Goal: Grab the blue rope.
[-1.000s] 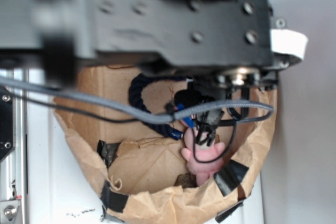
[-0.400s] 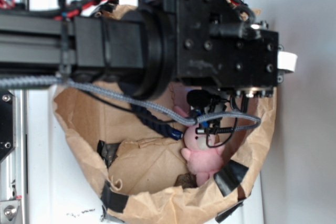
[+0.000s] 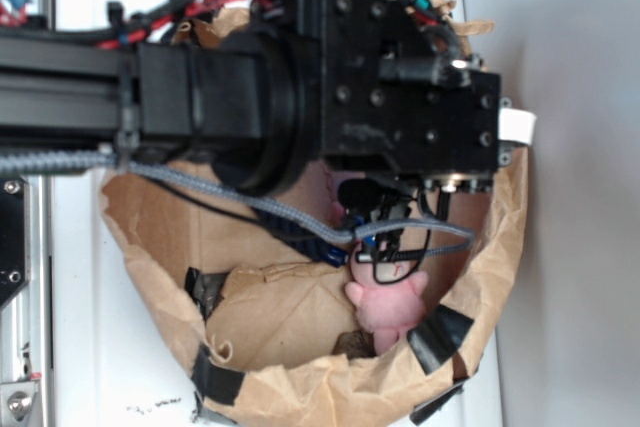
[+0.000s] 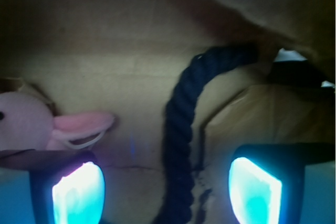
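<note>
Nothing was grasped yet: the gripper (image 4: 167,192) hung spread wide inside the brown paper bag (image 3: 300,382), its two fingers (image 4: 79,195) straddling the blue rope (image 4: 181,145) lying on the bag floor beside the pink plush bunny (image 4: 31,121), so descent and closing remained.

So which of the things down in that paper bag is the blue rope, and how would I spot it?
Look inside the brown paper bag under the black robot arm. On its floor, beside the pink plush bunny, lies the blue rope: thick, dark navy, twisted strands, curving between the open gripper fingers. The thin grey braided cable above belongs to the robot.
</note>
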